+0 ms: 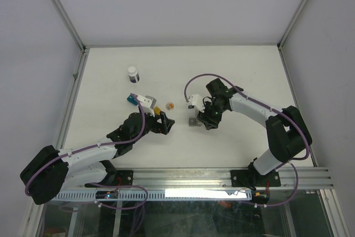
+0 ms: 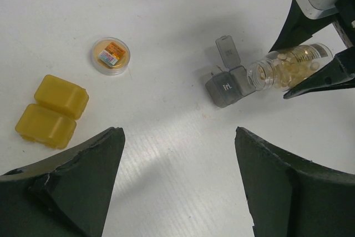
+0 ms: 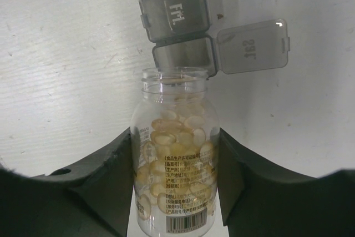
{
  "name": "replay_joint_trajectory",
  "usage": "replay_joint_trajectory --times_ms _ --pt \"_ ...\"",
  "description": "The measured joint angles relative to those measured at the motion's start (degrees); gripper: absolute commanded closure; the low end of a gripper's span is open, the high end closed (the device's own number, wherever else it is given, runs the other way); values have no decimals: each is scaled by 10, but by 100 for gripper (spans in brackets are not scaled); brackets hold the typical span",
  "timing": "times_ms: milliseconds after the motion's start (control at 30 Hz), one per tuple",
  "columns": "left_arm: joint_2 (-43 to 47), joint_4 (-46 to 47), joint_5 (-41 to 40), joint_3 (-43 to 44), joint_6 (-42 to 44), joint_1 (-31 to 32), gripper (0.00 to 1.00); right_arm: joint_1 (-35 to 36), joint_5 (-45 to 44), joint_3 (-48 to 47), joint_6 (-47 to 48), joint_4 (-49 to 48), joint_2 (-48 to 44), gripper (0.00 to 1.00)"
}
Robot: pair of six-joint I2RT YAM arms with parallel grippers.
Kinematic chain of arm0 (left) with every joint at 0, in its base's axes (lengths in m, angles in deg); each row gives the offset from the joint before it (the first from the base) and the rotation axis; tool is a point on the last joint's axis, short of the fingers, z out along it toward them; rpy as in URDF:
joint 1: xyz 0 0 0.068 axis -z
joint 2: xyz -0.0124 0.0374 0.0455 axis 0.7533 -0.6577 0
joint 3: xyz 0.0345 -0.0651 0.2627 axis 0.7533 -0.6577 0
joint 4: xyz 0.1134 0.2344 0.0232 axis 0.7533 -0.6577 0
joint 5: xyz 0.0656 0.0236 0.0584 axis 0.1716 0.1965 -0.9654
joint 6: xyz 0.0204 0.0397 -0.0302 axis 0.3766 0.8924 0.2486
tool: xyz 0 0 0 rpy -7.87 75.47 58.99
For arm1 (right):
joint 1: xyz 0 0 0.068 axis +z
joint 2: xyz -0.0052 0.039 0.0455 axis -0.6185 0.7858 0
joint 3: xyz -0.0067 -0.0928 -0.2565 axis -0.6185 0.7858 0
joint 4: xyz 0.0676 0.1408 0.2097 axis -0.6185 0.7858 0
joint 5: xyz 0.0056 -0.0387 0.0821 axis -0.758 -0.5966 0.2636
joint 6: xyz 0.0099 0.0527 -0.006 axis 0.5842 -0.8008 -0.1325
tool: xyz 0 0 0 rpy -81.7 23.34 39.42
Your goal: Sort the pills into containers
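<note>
My right gripper (image 3: 175, 137) is shut on a clear, uncapped pill bottle (image 3: 175, 154) full of pale yellow softgels. The bottle is tilted, its mouth at the open cell of the gray container (image 3: 183, 59); that cell's lid (image 3: 252, 45) is flipped back and the other cell is closed. In the top view the right gripper (image 1: 202, 117) is beside the gray container (image 1: 193, 121). My left gripper (image 2: 177, 131) is open and empty, a little short of the gray container (image 2: 227, 84). The amber-yellow container (image 2: 50, 110) lies closed at left. The teal container (image 1: 131, 99) lies behind the left wrist.
The bottle's round cap (image 2: 111, 55) with an orange inside lies between the amber and gray containers. A small dark bottle with a white cap (image 1: 133, 73) stands farther back on the left. White walls enclose the table (image 1: 249, 70).
</note>
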Motion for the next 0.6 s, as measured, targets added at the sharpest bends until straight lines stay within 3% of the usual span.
replay_joint_trajectory --times_ms 600 --pt "0 0 0 0 0 0 17 1 -7 0 -13 -7 -2 100"
